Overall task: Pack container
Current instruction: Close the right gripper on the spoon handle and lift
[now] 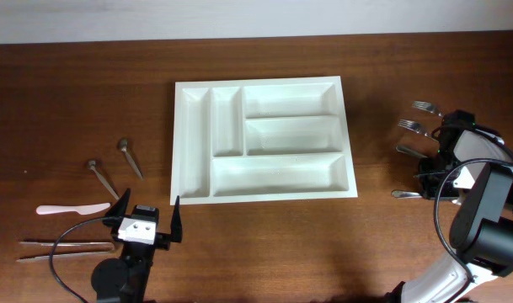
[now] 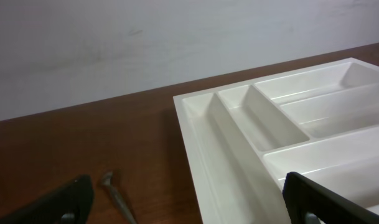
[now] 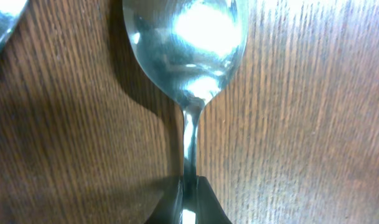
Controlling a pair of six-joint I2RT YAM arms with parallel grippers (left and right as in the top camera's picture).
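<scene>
The container (image 1: 193, 143), a white tray with five compartments, lies mid-table and all its compartments are bare; its far-left corner (image 2: 239, 130) shows in the left wrist view. My left gripper (image 1: 151, 204) stands open just in front of the tray's left corner, its fingers (image 2: 58, 202) wide apart with nothing between them. My right gripper (image 1: 425, 173) is low over the cutlery at the right edge. It is shut on the thin handle of a shiny metal spoon (image 3: 189, 43) that lies flat on the wood, with the pads (image 3: 205, 202) pressed against both sides of the handle.
Two forks (image 1: 424, 108) and more spoons (image 1: 405, 151) lie beside the right gripper. Left of the tray are two dark small spoons (image 1: 130, 156), a pale pink knife (image 1: 71, 209) and thin metal utensils (image 1: 62, 247). One dark spoon (image 2: 117, 193) lies between the left fingers' view.
</scene>
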